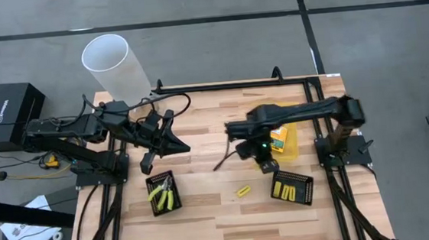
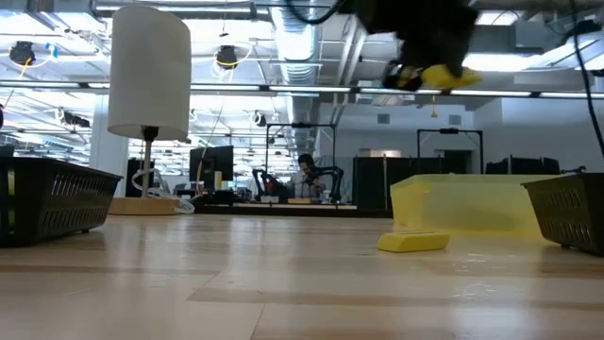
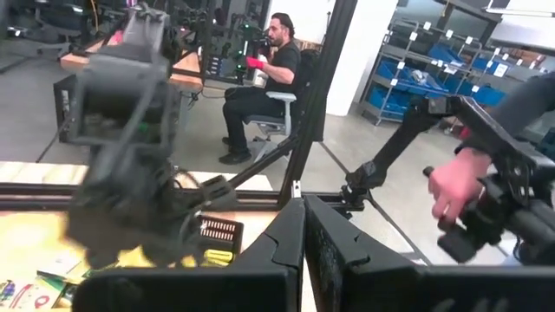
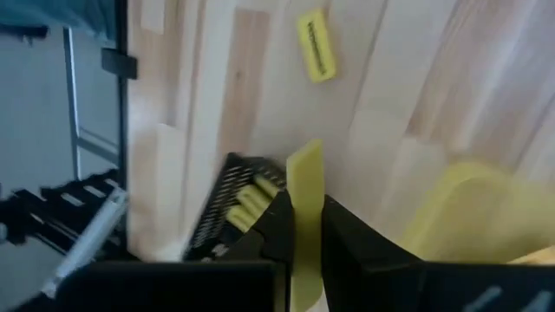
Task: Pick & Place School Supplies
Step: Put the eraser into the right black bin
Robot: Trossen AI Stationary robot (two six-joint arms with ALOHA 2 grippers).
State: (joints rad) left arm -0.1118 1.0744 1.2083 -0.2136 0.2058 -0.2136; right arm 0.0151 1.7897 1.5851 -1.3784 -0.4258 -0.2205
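Right gripper [image 1: 267,162] hangs above the table [image 1: 207,220], just beside the yellow tray [image 1: 289,149] on the side toward the right mesh tray [image 1: 292,188]. It is clenched on 1 yellow stick [image 4: 303,227]; the right wrist view shows the stick pinched between both fingers, and the low view shows it held well above the tabletop. Right mesh tray holds several more sticks [image 1: 285,191]. 1 loose stick [image 1: 243,190] lies flat on the table between the 2 mesh trays, nearer the right one. Pliers [image 1: 162,191] sit inside the left mesh tray [image 1: 163,193]. A printed box [image 1: 279,139] lies in the yellow tray. Left gripper [image 1: 176,144] waits above the table, up past the left mesh tray, fingers closed on nothing.
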